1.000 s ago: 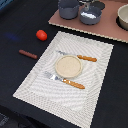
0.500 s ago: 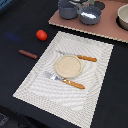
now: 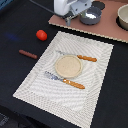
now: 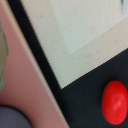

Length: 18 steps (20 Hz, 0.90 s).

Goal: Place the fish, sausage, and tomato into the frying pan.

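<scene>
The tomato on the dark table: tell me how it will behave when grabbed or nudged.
The tomato looks round and smooth, so a nudge would probably send it rolling across the flat dark table. Its glossy curved sides may slip from a loose grip. Being small, it is likely light.

The dark tabletop (image 3: 20, 20) lies open around the tomato (image 3: 41, 35) and the sausage (image 3: 28, 54), which sit well apart from each other, so I could come down on either from above. Beside them, the woven placemat (image 3: 95, 75) carries a tan plate (image 3: 68, 66) flanked by a knife (image 3: 77, 56) and a fork (image 3: 65, 81). My arm's body crowds the pink board (image 3: 107, 30), close over the frying pan (image 3: 91, 15).
</scene>
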Motion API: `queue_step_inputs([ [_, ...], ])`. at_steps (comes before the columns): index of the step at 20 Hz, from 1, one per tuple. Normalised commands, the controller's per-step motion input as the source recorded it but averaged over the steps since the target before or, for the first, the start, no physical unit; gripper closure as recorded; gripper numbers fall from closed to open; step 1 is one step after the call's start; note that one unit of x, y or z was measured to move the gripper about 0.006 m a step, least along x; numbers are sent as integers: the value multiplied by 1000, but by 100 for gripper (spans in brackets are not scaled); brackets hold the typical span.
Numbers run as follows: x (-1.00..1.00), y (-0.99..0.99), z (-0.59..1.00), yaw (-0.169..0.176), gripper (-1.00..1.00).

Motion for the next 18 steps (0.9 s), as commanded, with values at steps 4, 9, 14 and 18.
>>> queue_step_inputs([
  [4,-614,-799,-281,0,-100],
  [9,-856,-581,-366,0,-100],
  [14,-915,-498,-333,0,-100],
  [18,-1000,-256,-277,7,-100],
])
